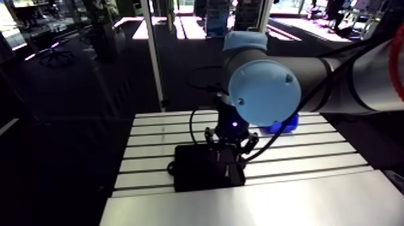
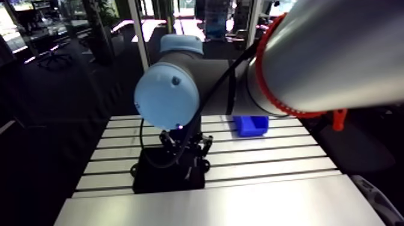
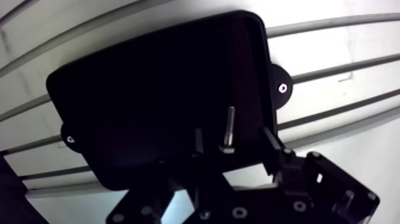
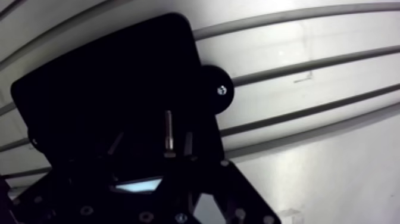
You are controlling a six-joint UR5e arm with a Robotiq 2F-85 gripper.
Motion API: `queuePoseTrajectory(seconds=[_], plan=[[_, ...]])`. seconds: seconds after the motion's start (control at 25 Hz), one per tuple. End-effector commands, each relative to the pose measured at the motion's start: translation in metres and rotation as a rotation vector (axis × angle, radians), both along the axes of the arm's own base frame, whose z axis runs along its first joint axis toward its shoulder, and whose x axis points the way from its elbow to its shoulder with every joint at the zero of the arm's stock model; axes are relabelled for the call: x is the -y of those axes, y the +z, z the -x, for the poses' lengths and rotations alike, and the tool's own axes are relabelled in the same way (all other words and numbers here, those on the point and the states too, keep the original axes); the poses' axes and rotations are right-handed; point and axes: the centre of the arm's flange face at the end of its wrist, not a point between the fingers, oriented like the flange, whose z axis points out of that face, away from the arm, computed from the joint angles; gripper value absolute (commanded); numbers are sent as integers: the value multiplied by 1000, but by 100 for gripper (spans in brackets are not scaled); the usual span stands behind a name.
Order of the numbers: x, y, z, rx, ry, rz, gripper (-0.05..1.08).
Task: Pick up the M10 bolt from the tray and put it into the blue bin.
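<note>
M10 bolt [image 3: 228,126] lay in the black tray [image 3: 149,89], where I saw the gripper [image 3: 234,138] straddling it, fingers spread.

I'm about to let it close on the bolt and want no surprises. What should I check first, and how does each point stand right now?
1. Bolt in place: ok. The M10 bolt lies in the black tray.
2. Jaws open: ok. In the wrist view they stand apart.
3. Bolt lined up: ok. It lies between the jaws, shank pointing away from the wrist.
4. Jaws low enough to grip: cannot tell. The height above the tray floor does not show.
5. Blue bin ready: ok. It stands on the table beyond the tray.
6. Bin contents: cannot tell.
</note>
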Motion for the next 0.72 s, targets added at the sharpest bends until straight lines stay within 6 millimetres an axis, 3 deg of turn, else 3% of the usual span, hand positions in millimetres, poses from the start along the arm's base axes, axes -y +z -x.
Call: queuePoseTrajectory(seconds=[0.04,0.72], plan=[[0,-5,0,1,5,1,46],[-1,-25,2,43,4,8,46]])
